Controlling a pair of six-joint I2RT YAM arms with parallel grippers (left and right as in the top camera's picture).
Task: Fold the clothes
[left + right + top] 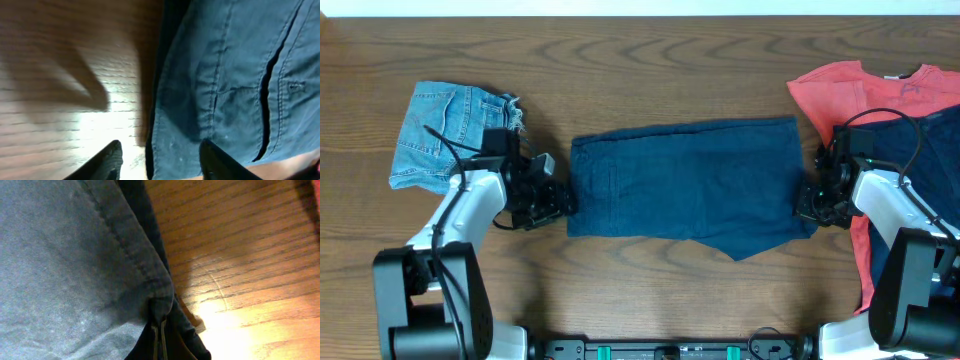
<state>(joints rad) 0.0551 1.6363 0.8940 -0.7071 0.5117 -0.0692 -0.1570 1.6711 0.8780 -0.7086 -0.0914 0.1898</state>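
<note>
Left tool [159, 161]: fingers apart, straddling left edge of shorts [685, 185]. Right tool [160, 337]: clamped on right hem. Bench [650, 60]: wood strip separates shorts, jeans [445, 135].

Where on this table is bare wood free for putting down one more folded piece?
Bare table lies at the far edge, between the jeans and the red shirt, and along the near edge, in front of the blue shorts. The right side, around the shirt, is crowded.

Dark navy garment [685, 185] with matching stitched seams, faded light-blue denim [445, 135], coral-red shirt [865, 90], brown wood-grain table [650, 60], arms [470, 205] white with black joints
</note>
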